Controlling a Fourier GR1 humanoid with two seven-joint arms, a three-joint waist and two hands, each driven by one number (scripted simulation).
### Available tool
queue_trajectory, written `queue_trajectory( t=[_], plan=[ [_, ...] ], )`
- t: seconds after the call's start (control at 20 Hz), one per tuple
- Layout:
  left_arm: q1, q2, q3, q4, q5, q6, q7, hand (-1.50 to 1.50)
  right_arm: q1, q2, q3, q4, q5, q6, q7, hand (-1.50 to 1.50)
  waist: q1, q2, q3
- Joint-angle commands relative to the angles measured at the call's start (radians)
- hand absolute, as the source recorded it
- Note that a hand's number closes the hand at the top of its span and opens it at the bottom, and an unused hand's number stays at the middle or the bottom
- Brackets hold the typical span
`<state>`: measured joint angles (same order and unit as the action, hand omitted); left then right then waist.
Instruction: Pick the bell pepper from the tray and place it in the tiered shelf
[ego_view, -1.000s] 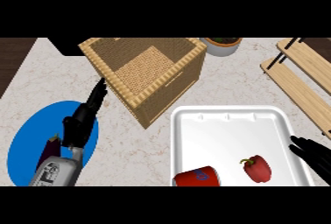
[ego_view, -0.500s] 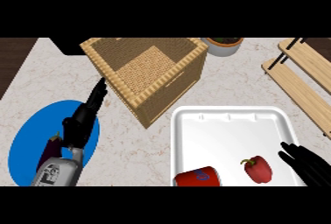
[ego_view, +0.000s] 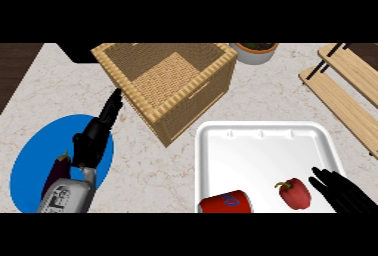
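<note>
**Pepper in the tray, right hand just beside it**

The white tray (ego_view: 266, 150) sits at the near right of the marble counter (ego_view: 66, 95). It holds two things at its near end: a red bell pepper (ego_view: 295, 194) with a green stem, and to its left a red can (ego_view: 226, 203) lying on its side (there is blue lettering on it, but it cannot be read). The two are close but apart.

The right hand (ego_view: 341, 192) comes in at the near right corner, fingers straight and spread, holding nothing. Its fingertips lie over the tray's floor, just beside the pepper and not touching it.

Far left of the tray stands a woven basket (ego_view: 166, 80), its inside showing only its woven floor. Beyond it is a small pot (ego_view: 255, 51) with dark soil. The wooden tiered shelf (ego_view: 347, 87) runs along the far right edge, well apart from the pepper.

At the near left, a blue plate (ego_view: 33, 165) carries a dark eggplant (ego_view: 57, 167). The left hand (ego_view: 96, 137) rests above the plate's right side, fingers extended toward the basket, gripping nothing.
</note>
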<state>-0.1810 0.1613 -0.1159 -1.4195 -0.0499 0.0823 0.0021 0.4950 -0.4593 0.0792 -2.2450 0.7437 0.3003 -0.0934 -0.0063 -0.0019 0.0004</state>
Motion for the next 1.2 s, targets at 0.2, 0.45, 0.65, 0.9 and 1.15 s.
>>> queue_trajectory(
  t=[0.2,0.45,0.65,0.9,1.15],
  plan=[
    [0.011,-0.015,0.019,-0.018,-0.015,-0.039,0.026,0.0,-0.099,0.078,-0.023,0.044,0.037,0.082,0.039,-1.5,0.004,0.001,0.0],
    [-0.01,-0.039,0.027,-0.015,-0.04,-0.025,0.025,0.0,-0.106,0.094,-0.005,0.11,0.124,0.059,-0.008,-1.5,0.003,0.001,0.0],
    [0.008,-0.049,0.017,-0.039,-0.049,-0.043,0.043,0.0,-0.106,0.121,0.01,0.07,0.16,0.094,0.038,-1.5,0.002,0.001,0.0],
    [0.033,-0.025,0.058,-0.032,-0.038,-0.075,0.004,0.0,-0.155,0.156,0.029,0.226,0.235,0.012,-0.02,-1.5,0.005,0.002,0.0],
    [-0.013,-0.043,0.067,-0.011,-0.062,-0.067,0.042,0.0,-0.136,0.195,0.08,0.225,0.317,-0.024,-0.009,-1.5,0.002,0.002,0.0]
  ],
)
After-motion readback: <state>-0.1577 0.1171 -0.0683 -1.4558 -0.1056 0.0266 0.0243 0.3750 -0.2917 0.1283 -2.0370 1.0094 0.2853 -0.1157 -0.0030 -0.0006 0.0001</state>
